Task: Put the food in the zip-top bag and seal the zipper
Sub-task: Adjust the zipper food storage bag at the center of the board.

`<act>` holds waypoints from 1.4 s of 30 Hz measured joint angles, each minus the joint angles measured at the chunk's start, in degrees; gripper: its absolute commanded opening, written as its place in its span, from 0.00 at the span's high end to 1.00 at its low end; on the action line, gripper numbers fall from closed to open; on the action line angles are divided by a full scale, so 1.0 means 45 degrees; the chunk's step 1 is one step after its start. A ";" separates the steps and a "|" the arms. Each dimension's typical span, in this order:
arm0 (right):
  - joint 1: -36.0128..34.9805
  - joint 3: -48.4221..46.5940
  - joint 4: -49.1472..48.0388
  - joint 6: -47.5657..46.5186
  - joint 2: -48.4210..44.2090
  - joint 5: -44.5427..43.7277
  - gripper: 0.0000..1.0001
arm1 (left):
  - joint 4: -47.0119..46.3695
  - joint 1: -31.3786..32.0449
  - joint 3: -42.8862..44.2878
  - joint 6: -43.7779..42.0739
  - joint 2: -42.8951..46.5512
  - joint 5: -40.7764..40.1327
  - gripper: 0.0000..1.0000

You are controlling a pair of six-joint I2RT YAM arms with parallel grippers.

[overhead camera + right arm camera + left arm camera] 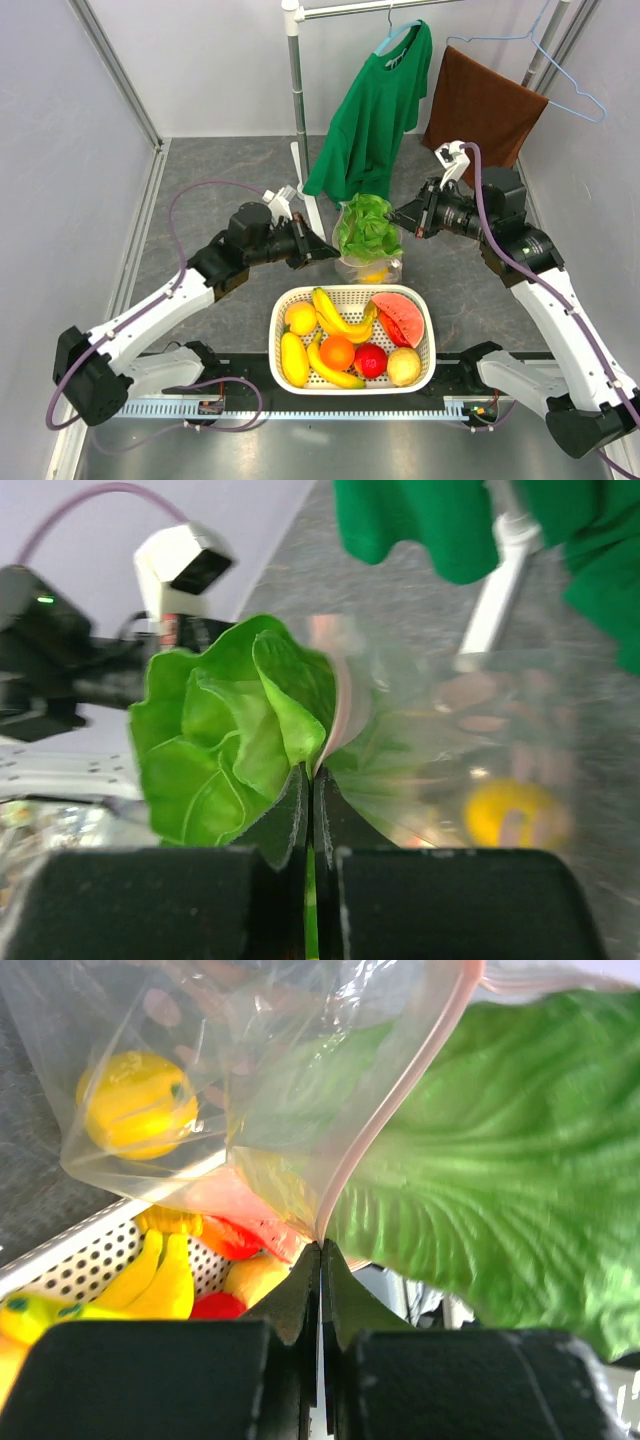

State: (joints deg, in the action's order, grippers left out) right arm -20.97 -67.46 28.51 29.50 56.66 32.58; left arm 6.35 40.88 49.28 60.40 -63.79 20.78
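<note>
The clear zip-top bag hangs upright between my two grippers, behind the basket. The green lettuce head stands in it and sticks out of the open mouth. The round yellow fruit lies at the bag's bottom. My left gripper is shut on the left end of the bag's mouth, and my right gripper is shut on the right end. In the left wrist view the pinkish zipper runs from my left gripper up past the lettuce. The right wrist view shows my right gripper, the lettuce and the zipper. The orange lies in the basket.
The white basket at the front centre holds bananas, a watermelon slice, a red fruit and other toy fruit. A rack pole with a green shirt and a brown towel stands behind the bag.
</note>
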 measured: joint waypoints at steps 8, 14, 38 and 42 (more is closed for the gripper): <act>0.0015 -0.0306 0.0811 -0.1753 -0.0175 -0.0903 1.00 | 0.2637 -0.0398 0.1598 -0.2079 -0.0097 0.1739 0.98; 0.0034 -0.0306 0.0811 -0.2390 -0.0248 -0.0831 1.00 | 0.4216 0.0126 0.4104 -0.3483 -0.1384 0.2278 0.98; -0.0044 -0.0476 0.1059 -0.3254 -0.0767 -0.0549 1.00 | 0.7776 0.0044 0.7601 -0.6528 -0.2608 0.2302 0.98; -0.0029 -0.0495 0.1088 -0.3201 -0.0767 -0.0238 1.00 | 0.7830 -0.0068 0.7936 -0.6528 -0.3264 0.2691 0.98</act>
State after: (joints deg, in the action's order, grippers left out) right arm -21.10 -69.69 33.41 15.09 53.21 31.51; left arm 41.58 40.58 84.99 31.03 -78.48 32.88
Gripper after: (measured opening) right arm 0.013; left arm 0.025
